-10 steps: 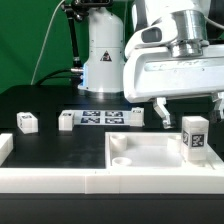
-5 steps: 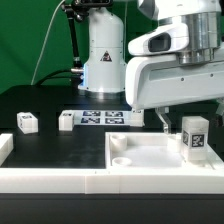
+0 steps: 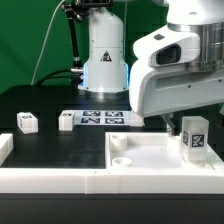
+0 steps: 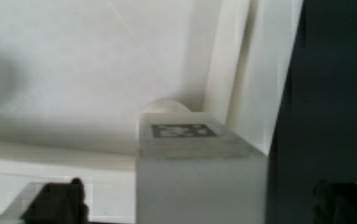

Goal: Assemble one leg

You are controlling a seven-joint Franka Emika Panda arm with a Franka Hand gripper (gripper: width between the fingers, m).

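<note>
A leg (image 3: 194, 138), a small white block with a black-and-white tag, stands upright inside the large white tray (image 3: 150, 160), at its near corner on the exterior view's right. My gripper (image 3: 192, 118) is open just above it, one finger on each side. In the wrist view the leg (image 4: 196, 150) sits between my dark fingertips (image 4: 59, 200), which stand apart from it, and my gripper (image 4: 201, 205) is not touching it. The arm's white body is above the leg's top in the exterior view.
Two more legs (image 3: 27, 122) (image 3: 66, 120) lie on the black table at the exterior view's left. The marker board (image 3: 100, 118) lies behind the tray, with another small white part (image 3: 137, 117) at its end. A white rail (image 3: 60, 178) runs along the front.
My gripper has come down toward the upright leg in the tray, with its fingers now on either side of it. The leg and the other parts have not moved.
</note>
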